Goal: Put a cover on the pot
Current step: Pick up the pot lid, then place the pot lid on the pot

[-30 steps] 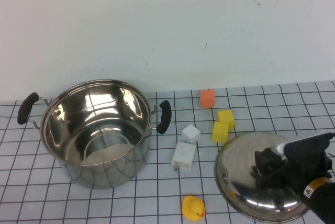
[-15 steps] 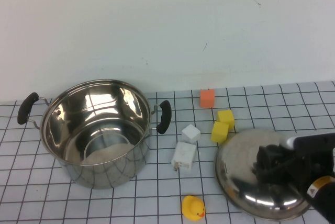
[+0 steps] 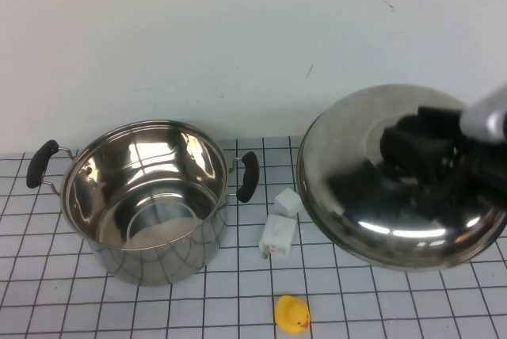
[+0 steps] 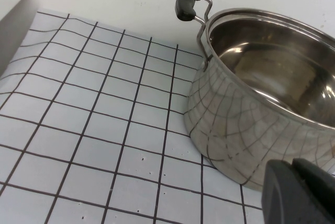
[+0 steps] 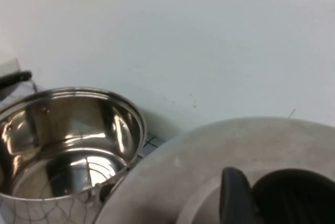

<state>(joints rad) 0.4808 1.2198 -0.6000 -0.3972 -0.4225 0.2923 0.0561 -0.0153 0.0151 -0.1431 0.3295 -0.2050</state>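
The pot (image 3: 146, 196), a large shiny steel stockpot with two black side handles, stands open on the left of the gridded mat. It also shows in the left wrist view (image 4: 251, 103) and the right wrist view (image 5: 68, 140). My right gripper (image 3: 424, 145) is shut on the black knob (image 3: 404, 139) of the domed steel lid (image 3: 372, 204). It holds the lid tilted in the air, to the right of the pot. In the right wrist view one finger (image 5: 234, 195) presses the knob (image 5: 296, 198) above the lid (image 5: 178, 171). My left gripper (image 4: 292, 169) is shut and empty, raised over the table, short of the pot.
Two white blocks (image 3: 288, 201) (image 3: 277, 234) lie between the pot and the lid. A yellow rubber duck (image 3: 292, 314) sits near the front edge. The white wall stands close behind the mat.
My right gripper has lifted the lid off the mat, up and slightly back. The lid now hides the orange and yellow blocks. The pot has not moved.
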